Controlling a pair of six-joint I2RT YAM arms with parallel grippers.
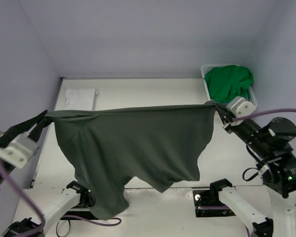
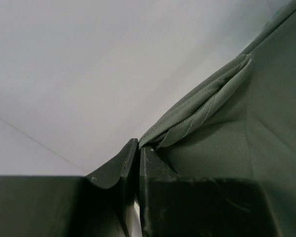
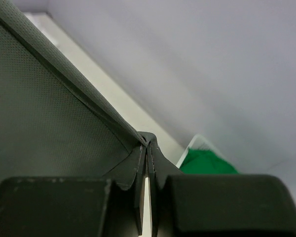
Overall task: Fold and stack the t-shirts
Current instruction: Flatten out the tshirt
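A dark grey t-shirt [image 1: 138, 143] hangs stretched in the air between both arms, its top edge taut and its body drooping toward the near table edge. My left gripper [image 1: 48, 116] is shut on its left corner, where bunched seam cloth [image 2: 197, 116] runs out of the pinched jaws [image 2: 138, 145]. At the right corner my right gripper [image 1: 218, 106] is shut on the hem [image 3: 79, 89], the cloth nipped at the tips [image 3: 148, 142]. A folded white t-shirt [image 1: 78, 98] lies flat at the table's back left. A bright green t-shirt [image 1: 229, 83] fills the basket; it also shows in the right wrist view [image 3: 207, 163].
A white plastic laundry basket [image 1: 205, 74] stands at the table's back right corner, close behind my right gripper. Pale walls close in the table on the left, back and right. Purple cables [image 1: 19, 197] trail from both arms near the front edge.
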